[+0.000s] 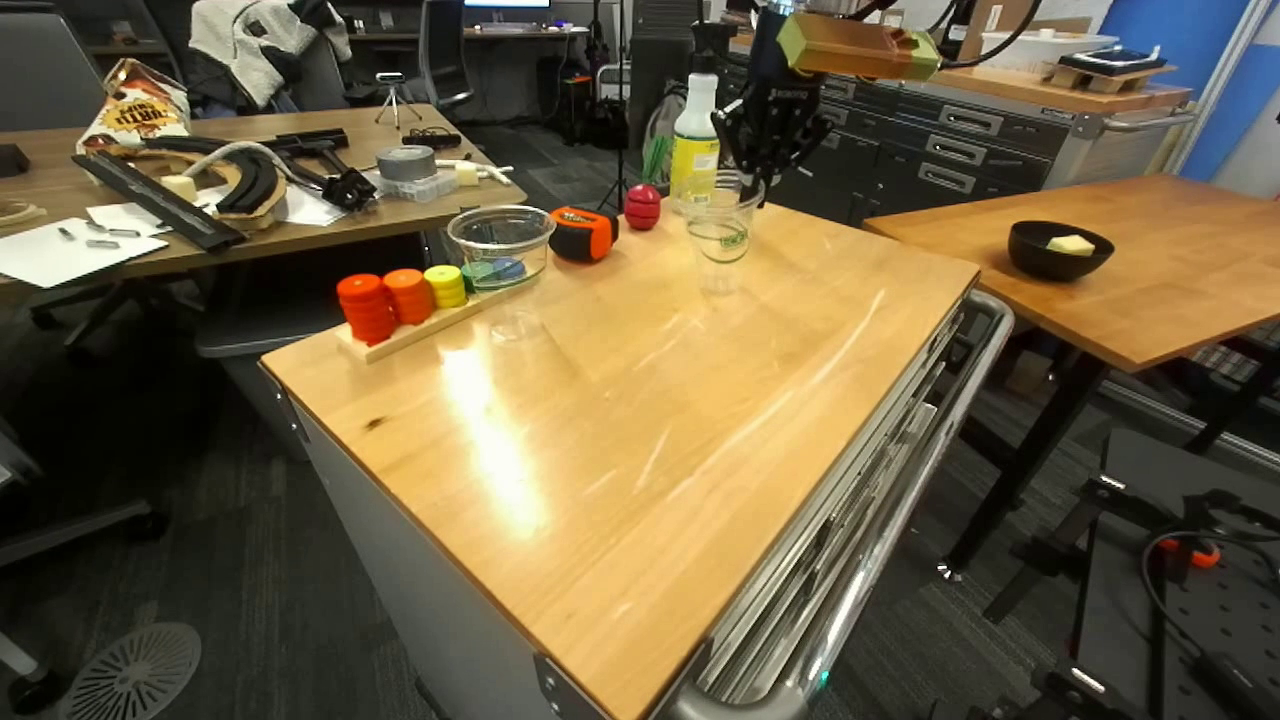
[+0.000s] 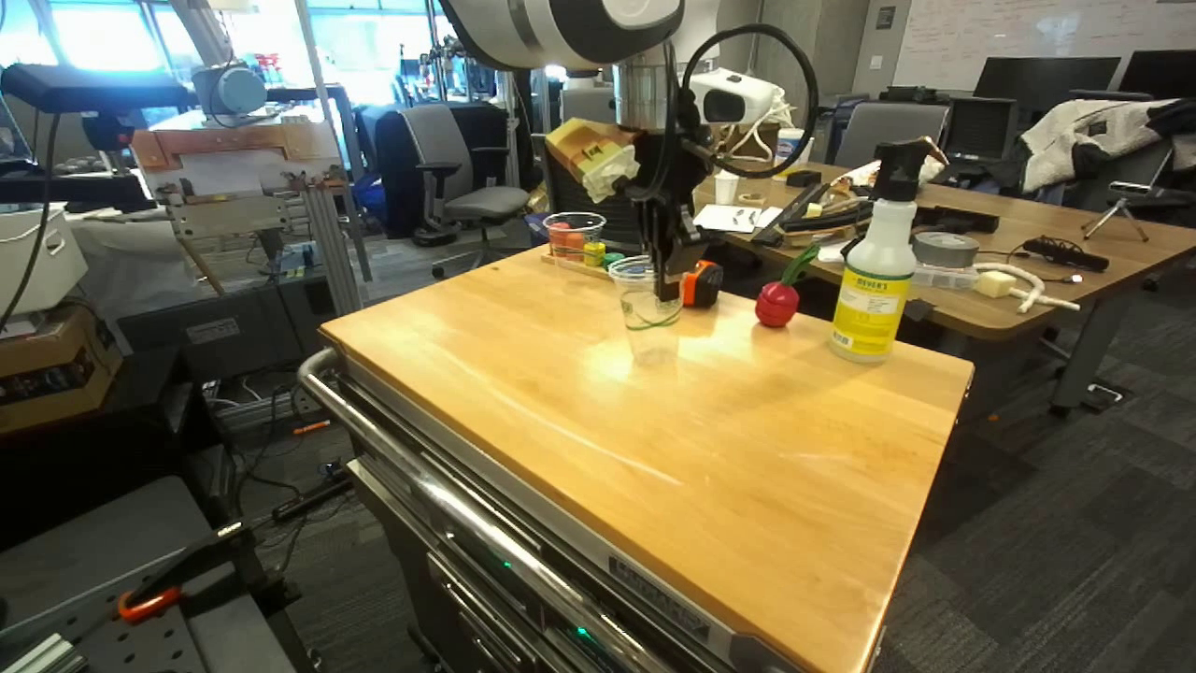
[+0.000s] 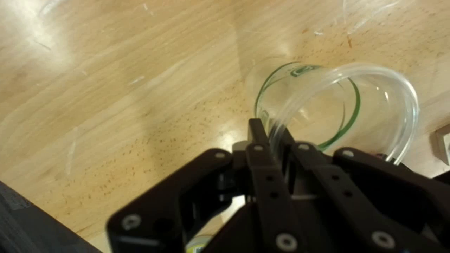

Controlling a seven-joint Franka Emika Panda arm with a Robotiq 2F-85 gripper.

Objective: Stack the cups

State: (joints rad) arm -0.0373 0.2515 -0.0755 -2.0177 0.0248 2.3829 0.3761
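pinching a clear cup (image 2: 647, 322) by its wall, the gripper (image 3: 272, 128) points down.

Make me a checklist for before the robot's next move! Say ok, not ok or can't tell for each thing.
1. Cup right way up, rim on top: ok.
2. Cup's rim between the fingers of the gripper: ok; the wrist view shows one finger on each side.
3. Fingers squeezing the rim tightly: cannot tell; it's blurry there.
4. Two cups nested, or just one: cannot tell; the walls are see-through.
5. Spray bottle apart from the cup: ok, there's a gap.
6. Clear bowl apart from the cup: ok.
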